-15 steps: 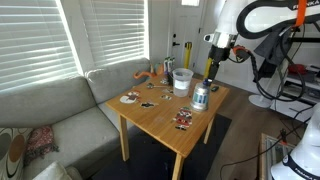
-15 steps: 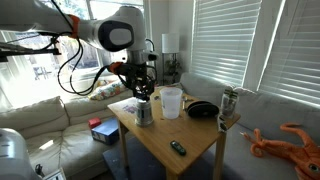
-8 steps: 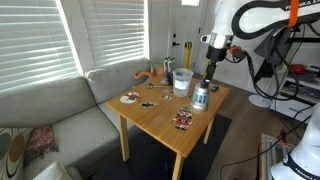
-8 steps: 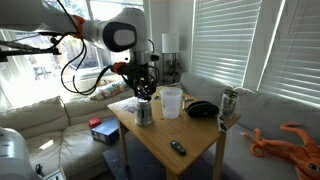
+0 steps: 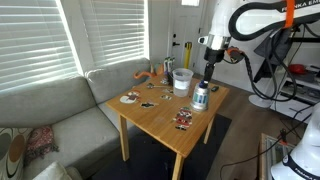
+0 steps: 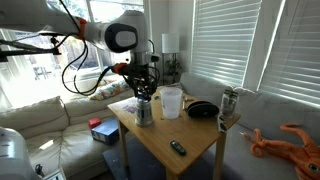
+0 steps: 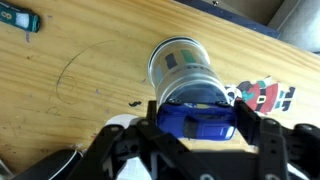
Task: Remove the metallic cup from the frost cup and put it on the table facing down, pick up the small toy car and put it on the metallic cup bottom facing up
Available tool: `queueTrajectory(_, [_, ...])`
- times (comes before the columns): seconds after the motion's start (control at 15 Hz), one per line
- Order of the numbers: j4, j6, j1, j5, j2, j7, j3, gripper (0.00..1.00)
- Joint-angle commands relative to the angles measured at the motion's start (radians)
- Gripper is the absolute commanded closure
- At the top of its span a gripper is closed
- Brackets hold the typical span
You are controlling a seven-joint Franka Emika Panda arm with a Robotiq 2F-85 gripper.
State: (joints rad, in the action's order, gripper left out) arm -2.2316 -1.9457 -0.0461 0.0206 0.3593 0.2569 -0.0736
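This is a living room with slatted blinds and a grey sofa [image 5: 50, 110]. The table [image 5: 155, 120] stands in front of the sofa, with odds and ends scattered over its top. The metallic cup [image 5: 200, 97] is out of the frost cup [image 5: 182, 80] and stands on the wood just beside it, near the table's edge on the arm's side. In the wrist view its upper end looks flat and closed, so I take it to be mouth-down.

The gripper [image 5: 207, 77] hangs right over the cup, its fingers [image 7: 246, 120] closed on the small toy car [image 7: 197, 118], a blue thing pinched between them. So I'd say the last step is in hand: setting the car on the upturned bottom. I can't tell whether the car touches the metal yet.

As I judge it, the next move is a short straight lowering, centred over that small round face. After that comes a gentle release and a lift straight up. The landing spot looks barely wider than the car. The cup is slim and close to the edge, so a sideways nudge could tip it or send it off. The frost cup crowds one side, and a dark-and-red item [image 7: 262, 95] lies near the cup's foot. Above, there is open room.
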Motion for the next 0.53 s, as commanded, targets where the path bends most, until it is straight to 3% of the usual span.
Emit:
queueTrajectory(0.0, [0.034,0.041,0.000,0.017,-0.019,0.023,0.005,0.50])
queueTrajectory(0.47, [0.038,0.062,0.001,0.008,-0.020,0.028,0.008,0.50])
